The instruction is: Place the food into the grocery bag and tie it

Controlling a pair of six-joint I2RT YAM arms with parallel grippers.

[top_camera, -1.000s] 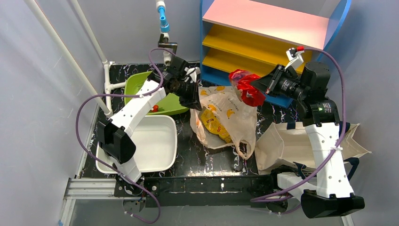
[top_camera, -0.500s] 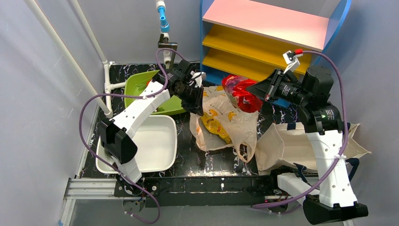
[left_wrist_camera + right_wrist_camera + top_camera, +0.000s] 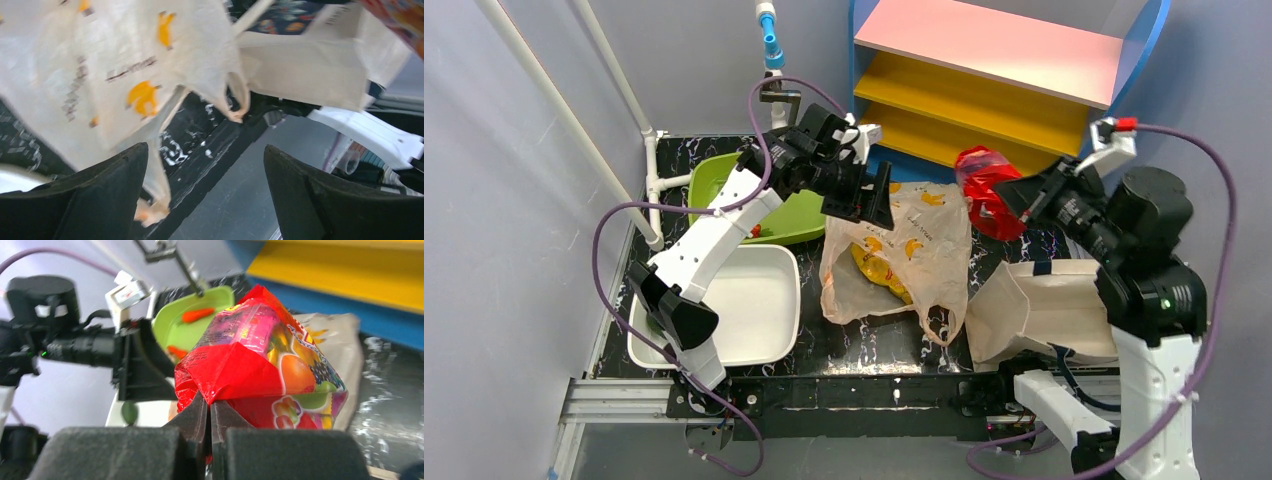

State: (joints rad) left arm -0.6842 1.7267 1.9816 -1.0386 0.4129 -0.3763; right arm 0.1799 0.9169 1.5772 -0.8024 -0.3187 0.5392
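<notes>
Top external: one grocery bag [image 3: 919, 245] holding one yellow packet [image 3: 876, 268]; right gripper [image 3: 209, 410] pinches one red packet [image 3: 980, 180] at the bag's 2 o'clock, left gripper [image 3: 862, 200] spread. Black marbled table [image 3: 844, 335], grey walls [image 3: 514, 300].

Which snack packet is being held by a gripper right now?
The red packet, pinched in the right gripper; the yellow packet lies inside the plastic bag.

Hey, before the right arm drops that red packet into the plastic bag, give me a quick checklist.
1. Grip: ok, right tool shut on red packet.
2. Packet over grocery bag: not ok, off to its right.
3. Bag held: not ok, left tool wide open.
4. Bag mouth open: cannot tell.
5. Bagged so far: ok, yellow packet shows through plastic.
6. All food bagged: not ok, orange piece lies in green tray.
</notes>
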